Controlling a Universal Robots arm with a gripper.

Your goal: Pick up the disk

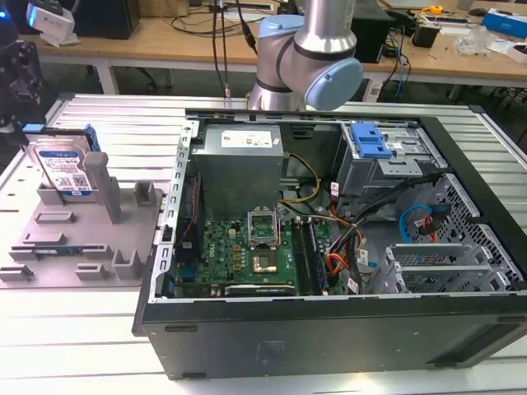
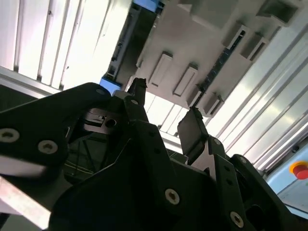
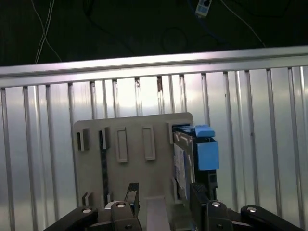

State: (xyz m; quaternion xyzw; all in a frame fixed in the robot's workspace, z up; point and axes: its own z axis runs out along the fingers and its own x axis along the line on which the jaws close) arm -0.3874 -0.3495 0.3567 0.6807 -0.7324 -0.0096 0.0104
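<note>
The disk (image 1: 64, 169) is a silver hard drive with a white-and-blue label and blue side rails. It stands on edge in the grey fixture (image 1: 90, 239) at the exterior view's left. In the first wrist view the disk (image 3: 192, 156) sits at one end of the fixture (image 3: 125, 144). My gripper (image 3: 163, 198) hovers over the fixture, open, with nothing between its black fingers (image 3: 198, 195). It is beside the disk and apart from it. In the second wrist view the gripper (image 2: 166, 115) is open too, and the disk's dark edge (image 2: 124, 45) with blue rail ends lies beyond it.
An open computer case (image 1: 329, 329) fills the middle of the ribbed metal table (image 1: 74, 346), with a blue-fronted drive cage (image 1: 368, 141) at its back. The arm's base (image 1: 306, 49) stands behind the case. A red button (image 2: 299, 169) shows at the table's side.
</note>
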